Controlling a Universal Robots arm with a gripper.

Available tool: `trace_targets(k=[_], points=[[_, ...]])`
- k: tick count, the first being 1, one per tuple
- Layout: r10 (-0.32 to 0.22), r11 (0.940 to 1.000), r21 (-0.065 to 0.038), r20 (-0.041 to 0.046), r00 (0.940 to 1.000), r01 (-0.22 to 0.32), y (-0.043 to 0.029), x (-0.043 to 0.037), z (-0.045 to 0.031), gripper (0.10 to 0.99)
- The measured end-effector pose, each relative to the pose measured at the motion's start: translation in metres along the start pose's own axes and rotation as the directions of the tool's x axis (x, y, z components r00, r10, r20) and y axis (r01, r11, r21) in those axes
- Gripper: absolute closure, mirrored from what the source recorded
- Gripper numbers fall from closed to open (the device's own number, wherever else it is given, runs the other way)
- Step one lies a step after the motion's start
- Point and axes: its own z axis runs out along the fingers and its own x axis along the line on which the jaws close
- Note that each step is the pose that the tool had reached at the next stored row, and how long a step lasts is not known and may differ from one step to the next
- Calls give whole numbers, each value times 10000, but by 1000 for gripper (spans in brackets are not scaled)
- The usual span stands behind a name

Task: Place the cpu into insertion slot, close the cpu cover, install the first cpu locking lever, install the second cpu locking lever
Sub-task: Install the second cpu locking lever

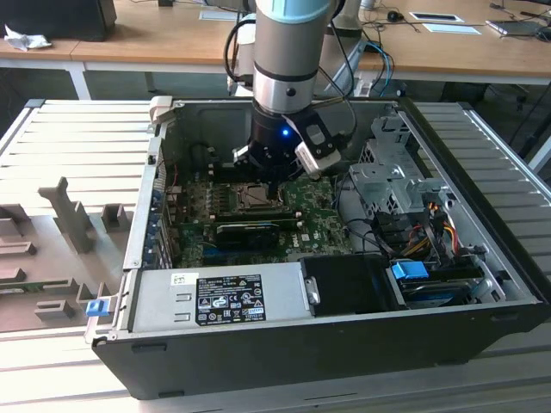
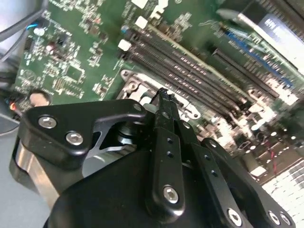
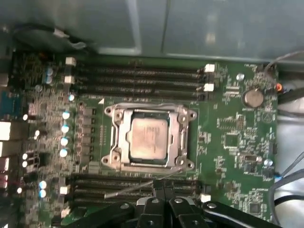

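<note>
In the first wrist view we are seeing the cpu [image 3: 149, 138] lying in the insertion slot [image 3: 117, 142], with the cpu cover [image 3: 151, 113] lying down around it. Just beside it our gripper [image 3: 159, 187] is hovering, fingers pressed together.

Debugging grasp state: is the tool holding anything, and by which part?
Cannot tell: tool meets the end of a thin lever; cpu lies in the insertion slot.
</note>
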Motion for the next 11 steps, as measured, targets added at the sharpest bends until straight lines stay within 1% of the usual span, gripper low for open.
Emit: trace_targets(k=[1, 2, 3, 4, 5, 6, 8, 9, 10, 11], points=[[-11, 10000, -79, 0, 10000, 11, -7, 1, 3, 980], [-23, 9998, -187, 4, 10000, 23, -12, 2, 5, 980], [-34, 9993, -363, 14, 10000, 35, -17, 2, 7, 980], [-39, 9988, -489, 22, 10000, 40, -21, 2, 10, 980], [-49, 9984, -570, 26, 10000, 50, -28, 2, 22, 980], [-58, 9982, -590, 28, 10000, 59, -33, 5, 43, 980], [-228, 9978, -617, 20, 9997, 228, -51, 52, 111, 980], [-297, 9977, -615, 16, 9996, 298, -55, 101, 120, 980], [-342, 9975, -617, 15, 9994, 343, -56, 167, 125, 980], [-354, 9975, -616, 14, 9994, 354, -56, 194, 125, 980]])
